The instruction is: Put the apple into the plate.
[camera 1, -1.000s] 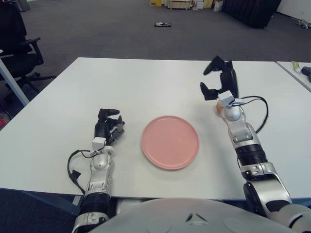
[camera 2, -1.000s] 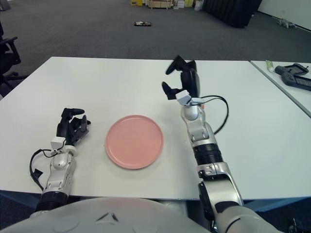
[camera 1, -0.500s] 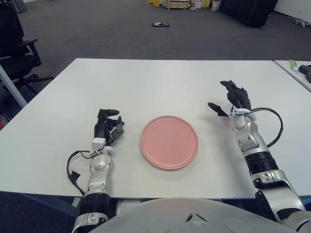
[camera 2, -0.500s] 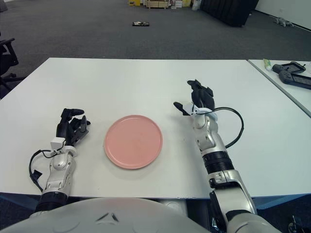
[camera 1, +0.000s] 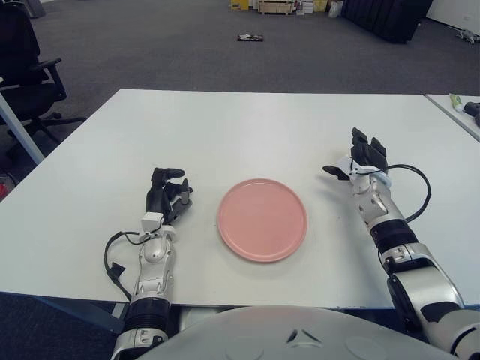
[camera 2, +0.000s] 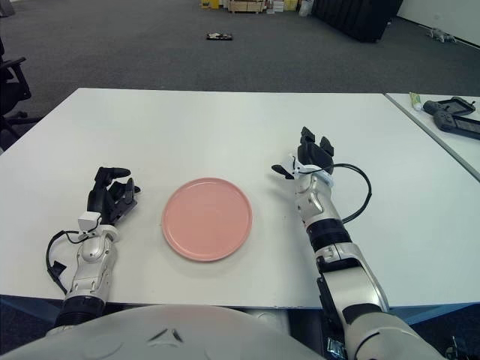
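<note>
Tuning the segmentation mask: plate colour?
Pink, plain, no pattern; the plate shows best in the left eye view.

The plate (camera 1: 262, 219) is plain salmon pink with no pattern, lying on a plain white table (camera 1: 225, 127), and the floor (camera 1: 150, 45) beyond the far edge is dark grey. Both hands, the left hand (camera 1: 166, 196) and the right hand (camera 1: 361, 154), have black fingers on silver-grey forearms with black cables and black bands. At far left stands a black chair (camera 1: 26, 67), and at the far right edge a second white table (camera 2: 442, 127) carries a black device (camera 2: 450, 116).
</note>
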Available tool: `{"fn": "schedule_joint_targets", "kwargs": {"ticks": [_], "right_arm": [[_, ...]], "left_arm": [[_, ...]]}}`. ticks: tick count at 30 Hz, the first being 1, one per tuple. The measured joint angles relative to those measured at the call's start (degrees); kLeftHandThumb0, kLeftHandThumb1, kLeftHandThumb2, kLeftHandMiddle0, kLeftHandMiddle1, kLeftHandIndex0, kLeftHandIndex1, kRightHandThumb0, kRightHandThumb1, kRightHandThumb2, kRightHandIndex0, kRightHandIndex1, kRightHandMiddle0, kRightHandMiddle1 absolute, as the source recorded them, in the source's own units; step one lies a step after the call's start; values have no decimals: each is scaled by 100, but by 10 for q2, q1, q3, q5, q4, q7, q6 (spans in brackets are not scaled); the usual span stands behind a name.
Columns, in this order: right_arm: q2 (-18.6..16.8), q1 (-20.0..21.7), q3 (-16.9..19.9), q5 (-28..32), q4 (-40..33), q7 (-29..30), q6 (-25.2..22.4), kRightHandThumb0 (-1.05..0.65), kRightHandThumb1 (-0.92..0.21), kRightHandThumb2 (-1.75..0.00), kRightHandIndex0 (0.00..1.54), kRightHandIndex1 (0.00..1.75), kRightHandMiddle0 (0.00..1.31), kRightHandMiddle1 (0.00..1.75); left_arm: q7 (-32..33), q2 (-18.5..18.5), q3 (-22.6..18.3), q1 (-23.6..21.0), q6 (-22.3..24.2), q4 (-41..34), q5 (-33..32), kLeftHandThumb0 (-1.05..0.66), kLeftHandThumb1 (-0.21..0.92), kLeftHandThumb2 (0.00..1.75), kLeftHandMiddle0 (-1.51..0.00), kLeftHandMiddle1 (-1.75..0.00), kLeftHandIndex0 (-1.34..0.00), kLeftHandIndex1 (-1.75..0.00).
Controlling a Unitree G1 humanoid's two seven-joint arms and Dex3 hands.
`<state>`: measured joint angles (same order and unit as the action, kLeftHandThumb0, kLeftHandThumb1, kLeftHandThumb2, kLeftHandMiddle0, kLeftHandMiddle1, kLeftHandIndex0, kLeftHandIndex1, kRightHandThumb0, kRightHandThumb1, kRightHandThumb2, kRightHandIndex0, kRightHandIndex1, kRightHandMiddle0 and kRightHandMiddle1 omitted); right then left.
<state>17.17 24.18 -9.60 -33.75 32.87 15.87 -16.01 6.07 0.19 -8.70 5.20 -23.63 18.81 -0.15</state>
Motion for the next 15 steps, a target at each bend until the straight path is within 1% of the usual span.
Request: {"fn": "schedule_joint_targets", "kwargs": {"ticks": [4,8,15], "right_arm": [[0,7,-4,0,13,1,-8,-88,-52,-38,0,0,0,0],[1,14,-5,1,32,6,-10,-86,-49,-44,0,0,0,0],[12,59,5,14,152,33,48,-88,-49,-47,0,0,0,0]], "left_arm": [[0,0,0,0,0,0,-1,-37,74,79,-53,-159,-30,-175],[0,0,0,0,0,0,-1,-37,75,77,-54,-158,-30,-175],[0,0,0,1,1,-1,-1,-37,75,77,-54,-156,-30,-175]]}}
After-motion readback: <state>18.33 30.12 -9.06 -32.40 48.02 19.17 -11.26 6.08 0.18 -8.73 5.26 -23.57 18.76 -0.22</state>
